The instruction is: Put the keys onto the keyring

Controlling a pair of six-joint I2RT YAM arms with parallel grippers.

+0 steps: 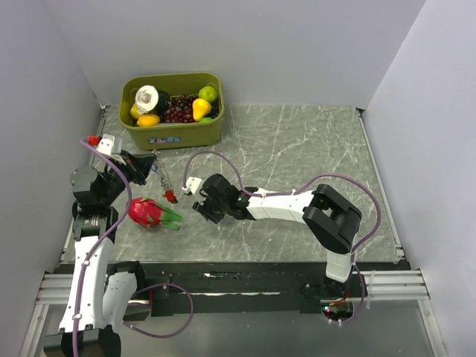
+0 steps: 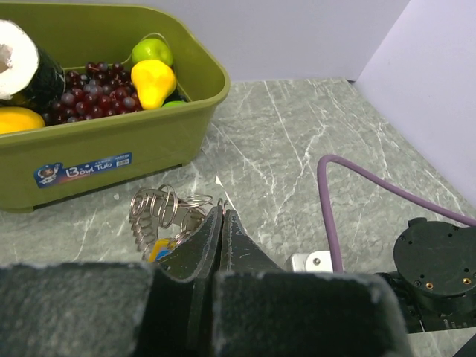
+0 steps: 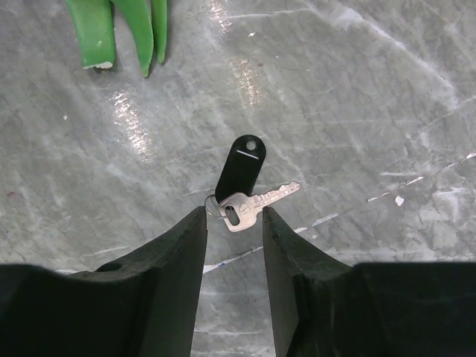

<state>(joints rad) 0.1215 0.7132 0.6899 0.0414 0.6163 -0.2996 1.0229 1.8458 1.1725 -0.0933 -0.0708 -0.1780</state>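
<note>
1. Currently the left hand is pressed together, pinching the thin grey metal chain-like keyring at its coiled top. The ring hangs above the grey marbled surface, just in front of the olive-green plastic bin
2. My read: it's held up so the limp loop hangs free as a steady threading target, not slumped flat
3. Keys on it: a red-headed key at the low end in the top view, and yellow and blue key heads bunched under the coils
4. The right hand is spread, its fingers straddling a small silver key with a black plastic tag that lies flat on the surface. No contact as far as I can tell
5. Likely step: grab that key. It's thin and flat on a hard surface, so it may skid; the tag looks the thicker hold
6. Task looks partway done, with at least this key not yet on the ring
</note>
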